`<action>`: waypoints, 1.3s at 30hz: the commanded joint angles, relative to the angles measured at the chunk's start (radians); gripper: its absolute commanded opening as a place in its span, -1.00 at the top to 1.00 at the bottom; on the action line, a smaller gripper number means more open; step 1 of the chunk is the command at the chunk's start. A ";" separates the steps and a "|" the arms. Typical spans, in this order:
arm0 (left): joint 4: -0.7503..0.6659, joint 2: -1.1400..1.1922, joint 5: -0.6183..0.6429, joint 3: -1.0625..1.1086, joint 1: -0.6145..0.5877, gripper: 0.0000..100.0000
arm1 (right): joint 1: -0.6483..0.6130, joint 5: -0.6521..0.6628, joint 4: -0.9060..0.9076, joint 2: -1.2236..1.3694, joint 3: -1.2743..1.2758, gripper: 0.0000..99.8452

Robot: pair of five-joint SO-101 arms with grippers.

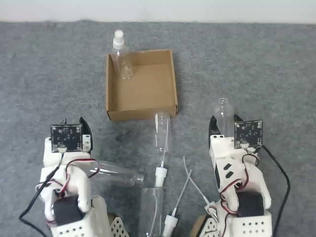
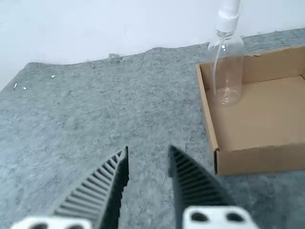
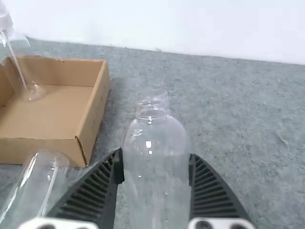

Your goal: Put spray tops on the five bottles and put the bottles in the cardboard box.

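Nearest, a clear bottle is lying between the two arms. A loose spray top is lying just beside it, its thin tube trailing away over the surface. A second bottle is lying on its side by the left arm. The left gripper is hanging open over bare grey felt. The right gripper is clamping an uncapped bottle around its body, holding it upright. Farther out, a capped bottle is lying with its base just beside the front wall of the cardboard box. Farthest, a finished bottle is standing in the box's far corner, on the left arm's side.
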 commanded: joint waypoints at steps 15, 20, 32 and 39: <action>0.247 0.245 -0.150 -0.328 0.250 0.70 | 0.090 -0.015 -0.025 -0.028 0.002 0.84; 0.315 0.542 -0.146 -0.450 0.430 0.70 | 0.114 -0.015 -0.044 -0.028 0.002 0.84; 0.235 0.982 0.051 -0.533 0.717 0.60 | 0.217 -0.058 -0.074 -0.030 -0.002 0.84; 0.176 1.069 0.132 -0.533 0.859 0.60 | 0.232 -0.060 -0.074 -0.030 -0.005 0.84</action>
